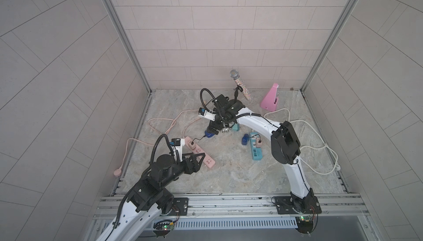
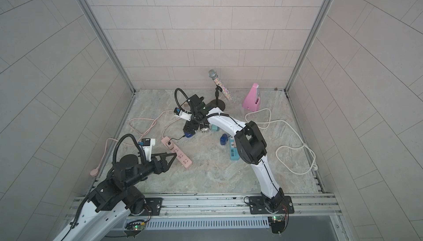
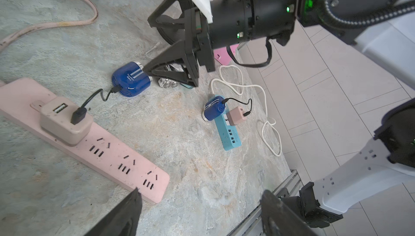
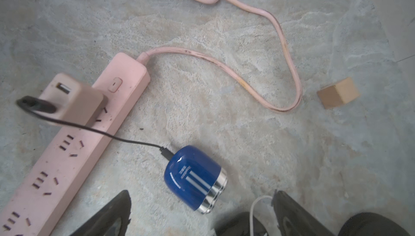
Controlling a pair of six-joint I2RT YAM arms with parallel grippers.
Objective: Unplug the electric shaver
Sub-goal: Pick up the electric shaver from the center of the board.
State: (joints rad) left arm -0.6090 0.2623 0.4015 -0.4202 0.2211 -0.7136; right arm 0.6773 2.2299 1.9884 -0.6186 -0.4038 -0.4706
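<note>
How things lie on the table (image 1: 229, 178)
The left power strip (image 1: 207, 159) lies on the left half, an adapter (image 1: 191, 145) plugged into its far end; a cable (image 3: 98, 93) runs from that adapter to the shaver (image 1: 210, 133) lying just beyond the strip, to its right. The right power strip (image 1: 256, 152) lies right of centre, carrying a second adapter (image 1: 259, 141), with a second shaver (image 1: 244, 139) just beside its far left edge. Behind them stand a microphone (image 1: 240, 84) and, to its right, a metronome (image 1: 271, 100).

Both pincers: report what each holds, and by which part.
Nothing. The right pincer stands open by the blue shaver; the left pincer open near the pink power strip.
</note>
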